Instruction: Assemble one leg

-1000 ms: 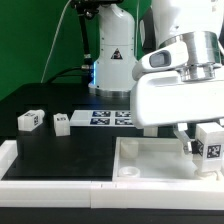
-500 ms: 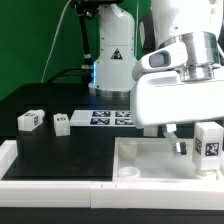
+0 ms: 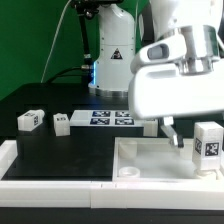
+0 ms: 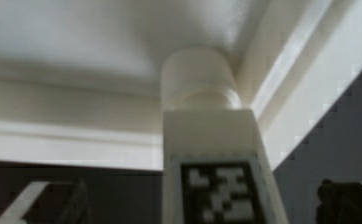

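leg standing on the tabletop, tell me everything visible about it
The leg is a small, chunky white block, plastic by its look, with a black-and-white tag on its front face. It stands upright on the tabletop, near its right edge in the exterior view. Nothing else seems to touch it.

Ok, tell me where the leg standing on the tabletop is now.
The leg stands upright at the exterior view's far right, on the white tabletop's right end, far from the two loose legs at left.
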`<state>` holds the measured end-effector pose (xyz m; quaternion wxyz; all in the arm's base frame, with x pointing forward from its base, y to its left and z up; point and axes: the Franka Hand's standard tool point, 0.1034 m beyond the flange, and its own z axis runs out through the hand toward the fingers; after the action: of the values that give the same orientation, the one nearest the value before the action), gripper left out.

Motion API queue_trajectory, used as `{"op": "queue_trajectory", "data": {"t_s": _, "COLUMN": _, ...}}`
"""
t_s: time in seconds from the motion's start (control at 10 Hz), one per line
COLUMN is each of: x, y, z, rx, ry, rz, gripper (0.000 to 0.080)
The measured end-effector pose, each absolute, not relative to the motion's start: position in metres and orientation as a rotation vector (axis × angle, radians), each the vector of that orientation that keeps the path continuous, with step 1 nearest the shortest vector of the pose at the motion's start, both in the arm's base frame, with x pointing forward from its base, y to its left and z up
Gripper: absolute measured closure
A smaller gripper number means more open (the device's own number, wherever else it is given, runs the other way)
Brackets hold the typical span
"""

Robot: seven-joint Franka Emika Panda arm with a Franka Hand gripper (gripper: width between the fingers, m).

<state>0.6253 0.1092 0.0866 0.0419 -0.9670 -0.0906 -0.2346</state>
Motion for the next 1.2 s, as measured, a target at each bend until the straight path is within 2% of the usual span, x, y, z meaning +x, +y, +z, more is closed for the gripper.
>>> {"op": "queue_trajectory", "data": {"t_s": 0.2, "x": 0.628, "y": 0.107, "z": 0.1, "rx": -2.969, "ry": -0.281, "rz": -0.668, "gripper": 0.015}}
{"op": "queue_trajectory", "data": {"t_s": 0.4, "x": 0.626, "y": 0.109, "z": 0.097, "rx": -2.973, "ry": -0.287, "rz": -0.629, "gripper": 0.015}}
{"op": "queue_trajectory", "data": {"t_s": 0.5, "x": 0.621, "y": 0.111, "z": 0.093, "rx": -2.983, "ry": -0.254, "rz": -0.548, "gripper": 0.015}}
{"op": "queue_trajectory", "data": {"t_s": 0.6, "x": 0.617, "y": 0.116, "z": 0.092, "rx": -3.008, "ry": -0.202, "rz": -0.342, "gripper": 0.015}}
{"op": "queue_trajectory", "data": {"t_s": 1.0, "x": 0.627, "y": 0.114, "z": 0.095, "rx": -3.029, "ry": -0.186, "rz": 0.172, "gripper": 0.015}}
{"op": "queue_trajectory", "data": {"t_s": 1.2, "x": 0.635, "y": 0.114, "z": 0.094, "rx": -3.028, "ry": -0.185, "rz": 0.15, "gripper": 0.015}}
